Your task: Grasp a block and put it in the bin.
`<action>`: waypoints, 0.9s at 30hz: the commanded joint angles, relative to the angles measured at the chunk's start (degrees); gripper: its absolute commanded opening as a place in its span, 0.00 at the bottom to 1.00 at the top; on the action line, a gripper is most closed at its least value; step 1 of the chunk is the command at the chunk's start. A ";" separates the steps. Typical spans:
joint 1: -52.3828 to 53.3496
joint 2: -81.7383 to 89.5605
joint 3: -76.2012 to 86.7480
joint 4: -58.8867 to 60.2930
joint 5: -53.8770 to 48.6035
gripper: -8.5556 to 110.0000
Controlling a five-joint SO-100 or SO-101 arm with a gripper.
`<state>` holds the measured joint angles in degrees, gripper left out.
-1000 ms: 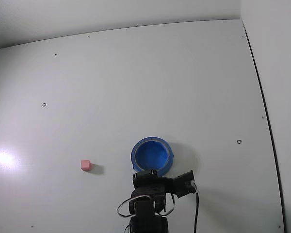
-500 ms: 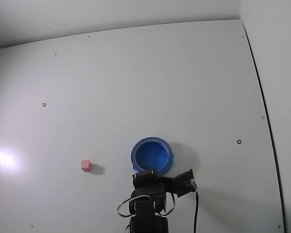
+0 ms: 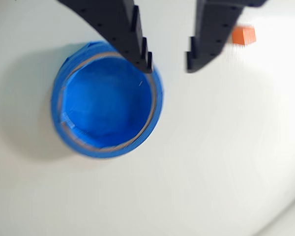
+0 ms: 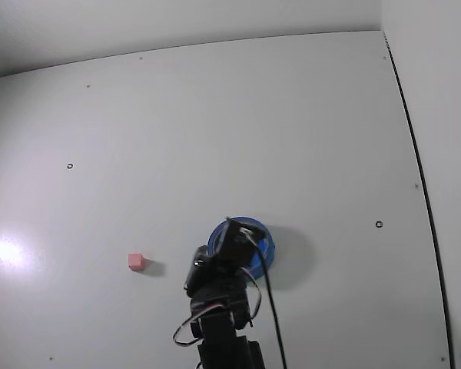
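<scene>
Two things are lying on the white surface (image 4: pixel 215 115): a round blue bowl (image 3: pixel 105 142) and a tiny cube (image 4: pixel 136 261). In the fixed view the cube is showing pink-red and sitting alone to the left of the bowl (image 4: pixel 266 244), well apart from it, with a small shadow at its right side. In the wrist view the same cube (image 3: pixel 243 35) is appearing orange near the top right, partly hidden behind the right-hand black finger.

The jaws (image 3: pixel 168 63) are standing open in the wrist view, entering from the top edge, with bare white surface showing in the gap between the two black fingers and nothing held between them. The left-hand finger (image 3: pixel 132 39), with stepped teeth along its inner edge, is overlapping the upper right part of the bowl's thick rim; whether it is touching the rim cannot be told. The right-hand finger (image 3: pixel 209 39) is lying off the bowl, over the surface between bowl and cube.

The bowl is sitting empty, its blue floor showing clean and a pale ring running just inside the rim. In the fixed view the black arm (image 4: pixel 219 307) is rising from the bottom edge and covering the left part of the bowl, with looping cables trailing along it. A bright glare spot (image 4: pixel 6 250) is shining at the surface's left edge.
</scene>
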<state>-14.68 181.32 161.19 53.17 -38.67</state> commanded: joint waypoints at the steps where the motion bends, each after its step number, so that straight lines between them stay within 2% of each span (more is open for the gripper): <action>1: -8.53 -13.71 -12.39 3.52 0.09 0.30; 10: -21.53 -46.41 -39.11 4.22 2.99 0.31; 18: -23.03 -68.55 -56.69 4.22 2.37 0.32; 27: -23.03 -81.47 -63.11 4.22 2.20 0.31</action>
<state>-37.18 100.63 104.15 57.22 -35.86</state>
